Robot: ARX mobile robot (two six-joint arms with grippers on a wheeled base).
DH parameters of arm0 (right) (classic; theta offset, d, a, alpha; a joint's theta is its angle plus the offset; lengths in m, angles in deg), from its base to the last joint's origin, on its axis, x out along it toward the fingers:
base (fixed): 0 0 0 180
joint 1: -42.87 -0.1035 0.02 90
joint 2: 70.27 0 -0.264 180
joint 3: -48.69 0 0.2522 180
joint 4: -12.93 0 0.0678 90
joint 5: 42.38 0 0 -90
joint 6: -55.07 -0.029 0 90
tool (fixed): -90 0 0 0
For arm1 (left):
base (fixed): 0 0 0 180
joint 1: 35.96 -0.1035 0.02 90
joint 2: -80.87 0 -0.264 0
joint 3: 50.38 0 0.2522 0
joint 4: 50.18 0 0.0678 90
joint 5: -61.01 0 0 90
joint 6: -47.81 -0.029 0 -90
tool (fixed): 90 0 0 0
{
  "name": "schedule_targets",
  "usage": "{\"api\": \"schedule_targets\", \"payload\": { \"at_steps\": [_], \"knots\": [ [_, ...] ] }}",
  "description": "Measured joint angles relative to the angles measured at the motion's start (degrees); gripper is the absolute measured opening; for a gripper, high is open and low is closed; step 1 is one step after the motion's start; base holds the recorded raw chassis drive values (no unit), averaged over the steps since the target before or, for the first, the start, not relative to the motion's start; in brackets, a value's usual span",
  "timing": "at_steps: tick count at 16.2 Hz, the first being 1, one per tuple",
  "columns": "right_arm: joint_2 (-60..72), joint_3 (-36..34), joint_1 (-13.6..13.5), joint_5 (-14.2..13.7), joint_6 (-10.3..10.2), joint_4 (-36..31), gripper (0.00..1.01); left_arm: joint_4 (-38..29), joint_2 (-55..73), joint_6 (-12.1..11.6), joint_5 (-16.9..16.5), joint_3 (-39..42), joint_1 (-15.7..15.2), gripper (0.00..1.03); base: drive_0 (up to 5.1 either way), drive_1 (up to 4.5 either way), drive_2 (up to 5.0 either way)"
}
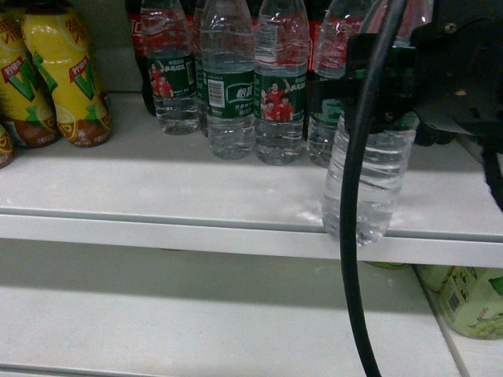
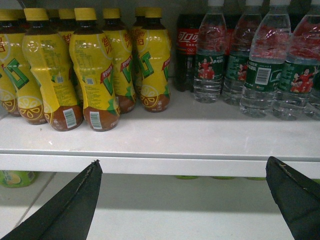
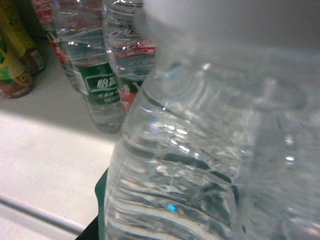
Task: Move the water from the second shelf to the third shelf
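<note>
**Op:** Water was the job, and I had one: the water bottle [image 1: 368, 184] hung in the right gripper [image 1: 377, 98], pulled out past the front lip of the upper shelf [image 1: 157, 196], its base dipping below the shelf edge.

**Spotter:** Where did it have to go?

**Op:** Down to the lower shelf [image 1: 196, 314], which showed bare board right under me. Biggest thing in my way was that shelf lip itself. If I dropped straight down too close in, I reckoned the base would catch the edge and twist the bottle in the grip.

**Spotter:** And the neighbours?

**Op:** The row of green-label bottles [image 1: 228, 86] stood just behind on the upper shelf, yellow tea bottles [image 2: 95, 70] off to the left. A swing backwards could have knocked that row. A green bottle [image 1: 464, 298] lay at the right of the lower shelf, so I wanted to land left of it.

**Spotter:** Grip solid?

**Op:** Clamped at the label band, looked firm. The ribbed body was slick, though; a squeeze too light and it might slide. The black cable [image 1: 357, 236] hung across the bottle and could snag.

**Spotter:** Left arm?

**Op:** Left gripper [image 2: 185, 200] spread wide, holding nothing, level with the shelf edge.
</note>
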Motion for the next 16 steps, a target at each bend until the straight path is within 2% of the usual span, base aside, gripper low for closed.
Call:
{"api": "schedule_targets", "payload": {
  "at_steps": [3, 6, 8, 9, 10, 12, 15, 16],
  "knots": [
    [-13.1, -9.3, 1.7, 2.6, -1.4, 3.6, 0.43, 0.0, 0.0, 0.0, 0.0, 0.0, 0.0, 0.98, 0.0, 0.0, 0.0],
    [-29.1, -15.5, 4.2, 2.3, -1.5, 10.2, 0.43, 0.0, 0.0, 0.0, 0.0, 0.0, 0.0, 0.98, 0.0, 0.0, 0.0],
    [-38.0, -16.9, 4.3, 2.7, -1.4, 15.2, 0.43, 0.0, 0.0, 0.0, 0.0, 0.0, 0.0, 0.98, 0.0, 0.0, 0.0],
    [-42.4, -17.2, 5.2, 3.7, -1.7, 18.0, 0.43, 0.0, 0.0, 0.0, 0.0, 0.0, 0.0, 0.98, 0.0, 0.0, 0.0],
    [-46.1, -17.2, 6.6, 4.7, -2.8, 20.8, 0.43, 0.0, 0.0, 0.0, 0.0, 0.0, 0.0, 0.98, 0.0, 0.0, 0.0],
    [-50.1, -17.2, 9.0, 4.7, -4.0, 25.7, 0.43, 0.0, 0.0, 0.0, 0.0, 0.0, 0.0, 0.98, 0.0, 0.0, 0.0],
    [-56.1, -16.7, 12.2, 4.5, -4.7, 30.7, 0.43, 0.0, 0.0, 0.0, 0.0, 0.0, 0.0, 0.98, 0.0, 0.0, 0.0],
    [-57.6, -16.5, 13.1, 3.1, -4.5, 31.2, 0.43, 0.0, 0.0, 0.0, 0.0, 0.0, 0.0, 0.98, 0.0, 0.0, 0.0]
  ]
}}
